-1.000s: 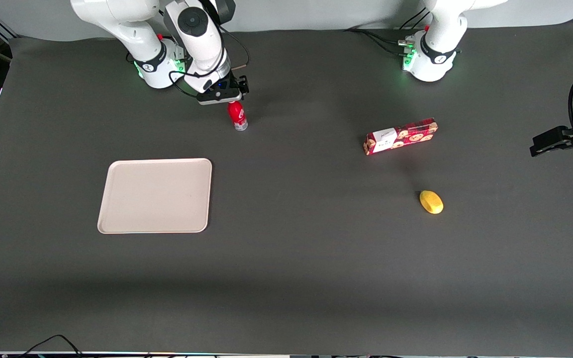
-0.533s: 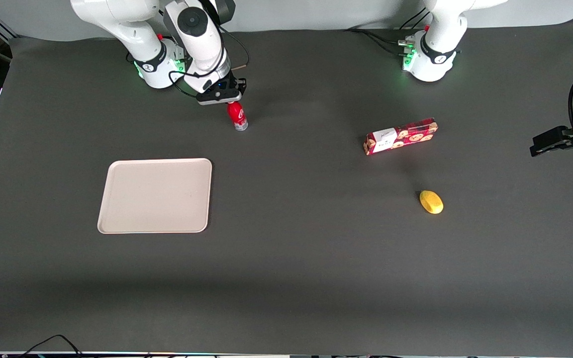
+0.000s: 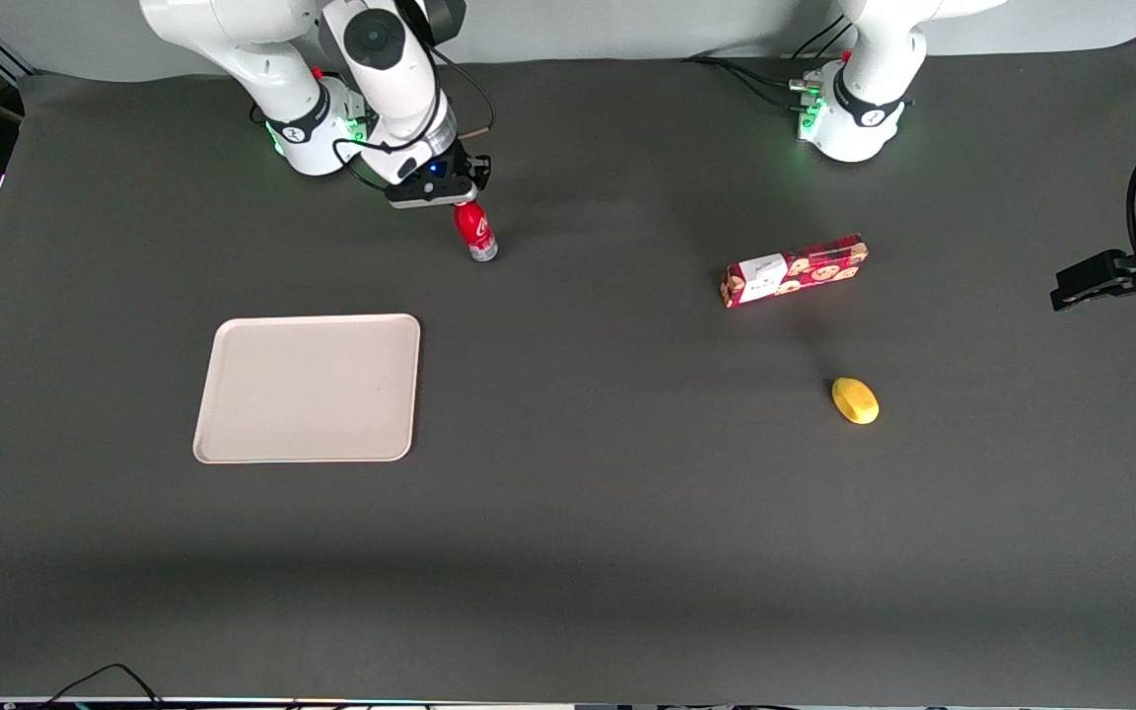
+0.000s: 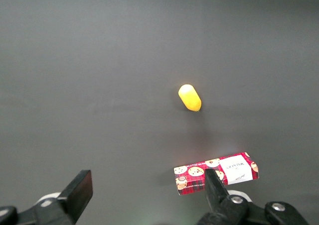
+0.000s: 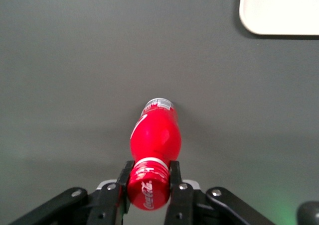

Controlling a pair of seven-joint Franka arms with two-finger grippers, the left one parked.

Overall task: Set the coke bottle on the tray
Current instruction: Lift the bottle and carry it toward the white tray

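The coke bottle (image 3: 475, 231) is a small red bottle with a red cap and a clear base, close to the working arm's base. My gripper (image 3: 462, 200) is shut on its cap. In the right wrist view both black fingers (image 5: 124, 177) press the cap of the bottle (image 5: 154, 135), which hangs tilted, its base just above or at the table. The pale beige tray (image 3: 309, 388) lies flat and empty, nearer to the front camera than the bottle; one corner of the tray (image 5: 279, 8) shows in the right wrist view.
A long red cookie box (image 3: 795, 269) and a yellow lemon-like object (image 3: 855, 400) lie toward the parked arm's end of the table. Both show in the left wrist view, the box (image 4: 216, 172) and the yellow object (image 4: 190, 97). Dark grey mat covers the table.
The gripper with the bottle has shifted slightly; the bottle now leans more, its base swung a little toward the parked arm's end. The tray, box and yellow object have not moved.
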